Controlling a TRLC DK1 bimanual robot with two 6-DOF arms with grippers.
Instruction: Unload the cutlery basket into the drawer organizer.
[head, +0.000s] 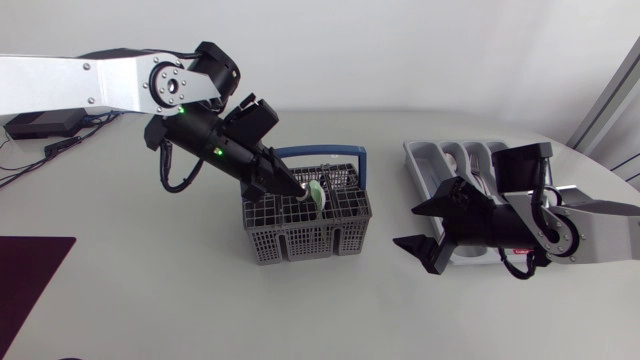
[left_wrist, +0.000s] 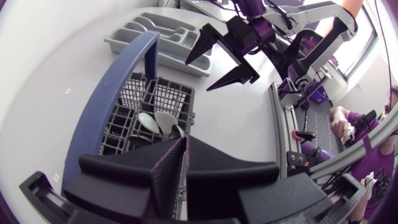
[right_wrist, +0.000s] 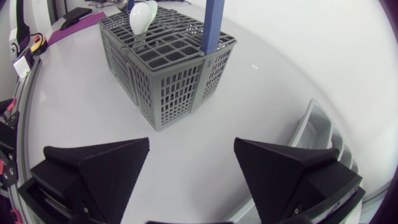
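Note:
The grey cutlery basket (head: 300, 235) with a blue handle (head: 320, 153) stands mid-table. My left gripper (head: 303, 198) reaches down into it from the upper left. Its fingers are pressed together at the bowl of a shiny metal spoon (head: 316, 192). In the left wrist view the spoon's bowl (left_wrist: 165, 121) shows just ahead of the gripper (left_wrist: 181, 140), beside another spoon, over the basket (left_wrist: 155, 96). The grey drawer organizer (head: 450, 158) lies to the right, partly hidden by my right arm. My right gripper (head: 420, 227) is wide open beside it, pointing at the basket (right_wrist: 168, 68), nothing between its fingers (right_wrist: 99, 168).
A dark purple mat (head: 30, 270) lies at the table's left front edge. A black box (head: 40, 123) with cables sits at the back left. Bare tabletop separates the basket and the organizer (right_wrist: 314, 130).

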